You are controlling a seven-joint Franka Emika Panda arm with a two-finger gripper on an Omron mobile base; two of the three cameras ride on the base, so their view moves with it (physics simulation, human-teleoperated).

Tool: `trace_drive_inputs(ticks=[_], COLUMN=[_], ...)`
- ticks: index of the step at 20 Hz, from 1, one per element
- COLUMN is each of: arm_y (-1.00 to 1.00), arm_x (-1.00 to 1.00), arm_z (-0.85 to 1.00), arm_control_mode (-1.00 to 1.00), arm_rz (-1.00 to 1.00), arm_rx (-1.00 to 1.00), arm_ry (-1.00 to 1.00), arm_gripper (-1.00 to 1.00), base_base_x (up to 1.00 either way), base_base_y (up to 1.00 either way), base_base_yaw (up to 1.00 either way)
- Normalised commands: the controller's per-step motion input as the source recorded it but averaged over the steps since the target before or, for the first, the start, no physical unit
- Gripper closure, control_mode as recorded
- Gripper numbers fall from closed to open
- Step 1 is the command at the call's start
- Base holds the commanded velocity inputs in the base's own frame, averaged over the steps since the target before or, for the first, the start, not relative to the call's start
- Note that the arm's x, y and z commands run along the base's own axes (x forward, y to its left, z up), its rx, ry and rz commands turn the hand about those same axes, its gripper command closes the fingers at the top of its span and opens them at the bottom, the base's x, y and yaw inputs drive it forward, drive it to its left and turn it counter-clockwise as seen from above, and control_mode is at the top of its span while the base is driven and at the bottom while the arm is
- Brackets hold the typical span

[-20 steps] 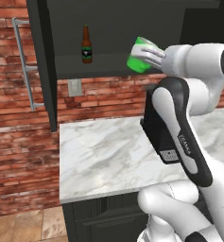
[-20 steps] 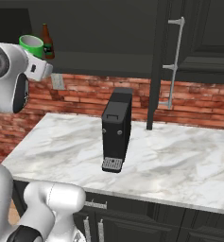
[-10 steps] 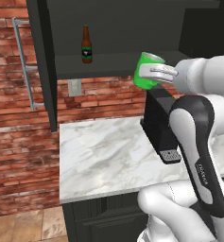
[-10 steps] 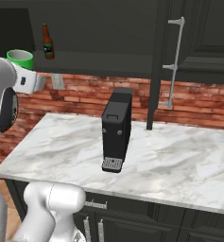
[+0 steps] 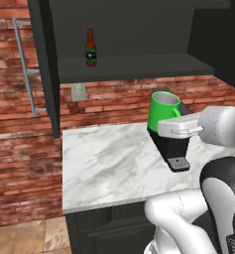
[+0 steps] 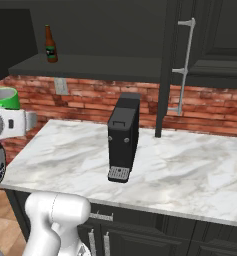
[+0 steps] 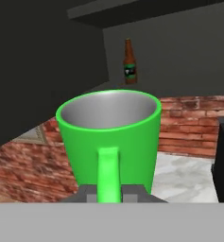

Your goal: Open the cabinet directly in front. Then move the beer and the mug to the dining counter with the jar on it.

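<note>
The black cabinet (image 5: 139, 67) stands open, its doors (image 6: 210, 50) swung wide. On the cabinet's dark shelf the brown beer (image 5: 90, 47) (image 6: 50, 45) (image 7: 129, 64) stands upright at the left. My gripper (image 5: 162, 127) (image 6: 21, 122) (image 7: 108, 194) is shut on the handle of the green mug (image 5: 163, 109) (image 6: 5, 97) (image 7: 108, 132). It holds the mug upright in the air, below shelf height and in front of the wall. The dining counter and the jar are out of view.
A black coffee machine (image 5: 172, 148) (image 6: 122, 137) stands on the marble worktop (image 5: 104, 168) (image 6: 190, 170), right behind the held mug in the left base view. The brick wall carries an outlet (image 5: 78, 92). The doors' long silver handles (image 5: 25, 64) (image 6: 186, 65) stick out on both sides.
The gripper has carried the mug down and back from shelf height, away from the cabinet. The beer and the coffee machine have stayed put.
</note>
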Motion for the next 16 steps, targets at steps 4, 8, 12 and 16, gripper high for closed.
trace_drive_inputs(ticks=[4, 8, 12, 16], arm_y=[0.00, 0.01, 0.14, 0.05], arm_x=[-0.06, -0.20, -0.59, -0.17], arm_z=[-0.05, -0.13, -0.34, -0.07], arm_control_mode=[-1.00, -1.00, -1.00, -1.00], arm_rz=[0.04, 0.00, 0.00, 0.00], arm_rx=[-0.01, 0.00, 0.00, 0.00], arm_ry=[-0.05, 0.02, 0.05, -0.04], arm_gripper=[1.00, 1.00, 1.00, 1.00], base_base_x=[0.00, 0.00, 0.00, 0.00], base_base_y=[0.00, 0.00, 0.00, 0.00], base_base_yaw=[0.00, 0.00, 0.00, 0.00])
